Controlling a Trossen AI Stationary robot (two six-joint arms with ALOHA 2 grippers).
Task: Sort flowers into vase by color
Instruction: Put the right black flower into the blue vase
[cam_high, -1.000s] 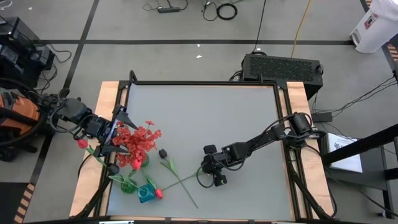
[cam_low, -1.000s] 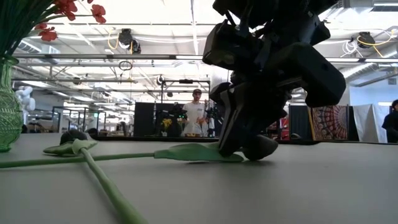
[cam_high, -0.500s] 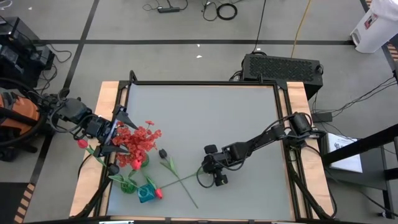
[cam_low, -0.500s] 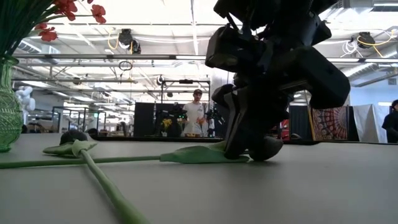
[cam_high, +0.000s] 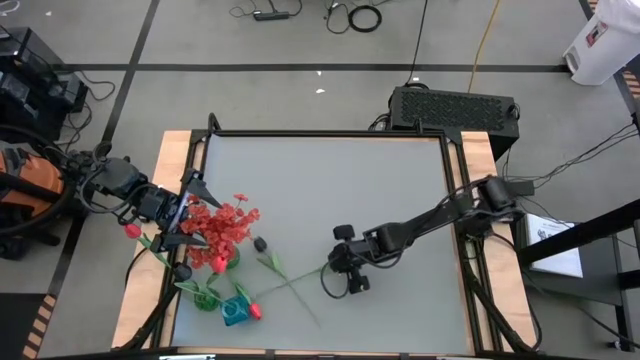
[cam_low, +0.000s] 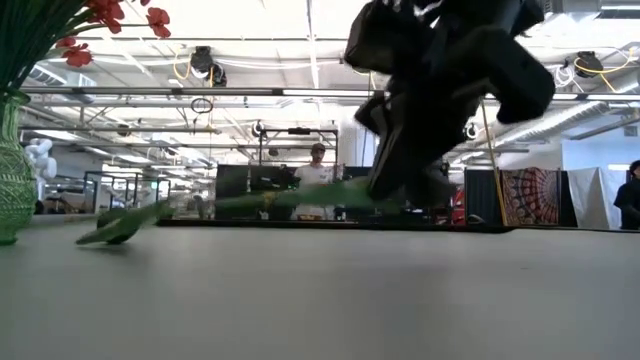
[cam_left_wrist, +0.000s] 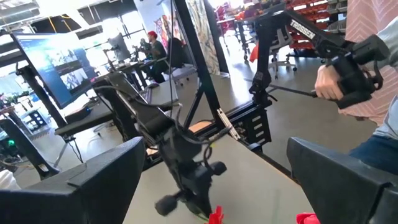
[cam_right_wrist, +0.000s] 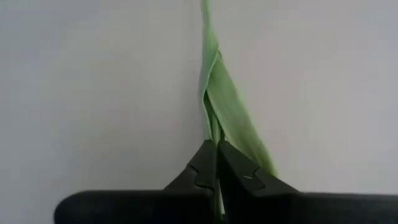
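My right gripper (cam_high: 335, 268) (cam_low: 395, 195) is shut on a green-stemmed flower (cam_high: 290, 288) near the table's middle. Its dark bud is at the gripper; the red bud (cam_high: 256, 310) beside a teal vase (cam_high: 235, 314) is another flower's. A second flower with a black bud (cam_high: 261, 245) lies flat, its stem crossing the first. Frilly red blooms (cam_high: 226, 227) stand in a vase at the left, next to a green vase (cam_high: 205, 297) (cam_low: 10, 170). My left gripper (cam_high: 194, 212) (cam_left_wrist: 214, 186) waits open and level, right by the red blooms. My right gripper pinches the flower's stem and the base of a long leaf (cam_right_wrist: 214, 134) between its two fingertips (cam_right_wrist: 202, 167), near the bud end. The fingers slant down from the table's right and point roughly along the stem. The held end is off the table; the stem (cam_low: 250, 203) slopes down to the left.
A pink bud (cam_high: 132, 231) on a stem sticks out past the table's left edge. A wooden frame (cam_high: 480, 220) borders the table. A person holding a handle (cam_left_wrist: 348, 81) shows beyond the table's right edge; other people stand far off in the room (cam_low: 318, 165).
My right gripper has risen and drawn a little toward the table's right edge. The held end of the stem and its leaf have come up off the table, while the bare end stays low at the left.
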